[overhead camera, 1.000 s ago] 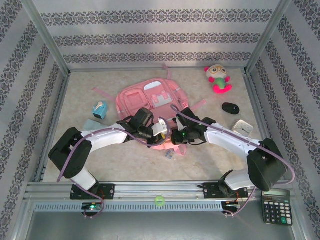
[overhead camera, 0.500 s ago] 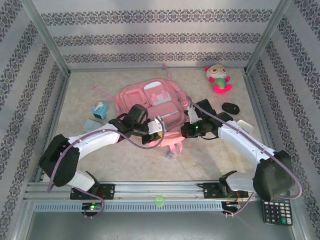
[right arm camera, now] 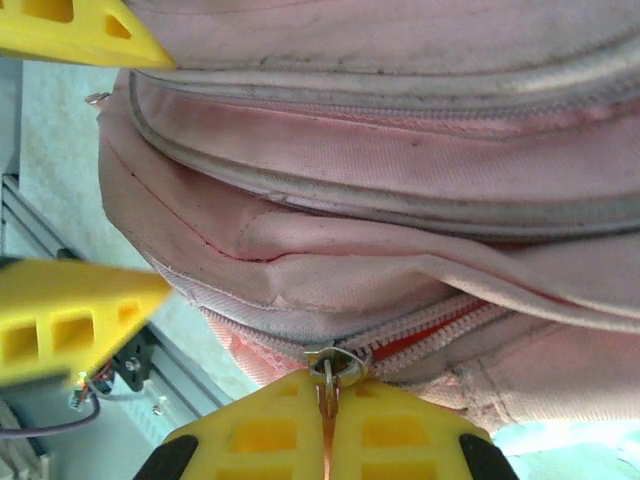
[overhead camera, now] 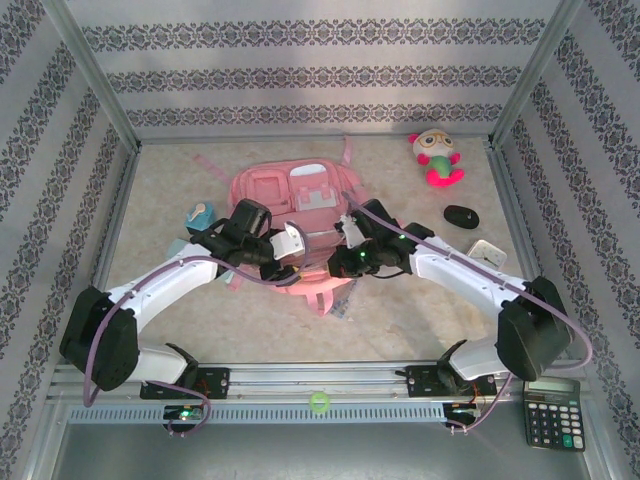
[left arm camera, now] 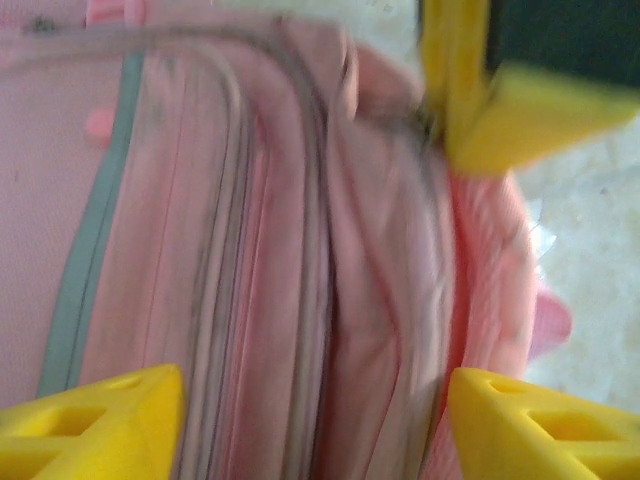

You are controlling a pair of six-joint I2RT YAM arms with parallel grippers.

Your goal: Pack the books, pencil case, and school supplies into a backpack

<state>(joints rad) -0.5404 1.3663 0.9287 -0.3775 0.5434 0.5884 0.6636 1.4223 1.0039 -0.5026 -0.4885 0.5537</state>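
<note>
Desk: Backpack (overhead camera: 300,190) first. Where does it lie?

Photographer: The pink backpack lies flat at the middle of the table (overhead camera: 420,310), front pockets facing up.

Desk: And the right gripper (right arm camera: 335,405)?

Photographer: The right gripper is clenched tight on a small metal zipper pull (right arm camera: 334,366) at the backpack's edge. Its wrist view shows the two yellow fingers (right arm camera: 400,430) pressed together with the ring nipped between them, and a zip track running off to the right.

Desk: The left gripper (left arm camera: 315,420)?

Photographer: Released. The left gripper's own fingers stand wide apart over folds of pink fabric and grip nothing. Whether they touch the cloth cannot be told, as that view is blurred. One finger of the right gripper shows close by, at the upper right of the same view.

Desk: Any of the school supplies in shot?

Photographer: A pale teal-and-white piece (overhead camera: 200,213) sits on the table just left of the backpack, partly behind the left arm (overhead camera: 170,280). A small clear packet (overhead camera: 338,312) lies at the backpack's near edge, beside a pink strap (overhead camera: 322,298).

Desk: Anything else?

Photographer: A pink-and-green plush toy (overhead camera: 437,156) sits at the far right corner, with a black oval object (overhead camera: 461,216) nearer. A calculator (overhead camera: 552,412) lies outside the rail at bottom right.
</note>
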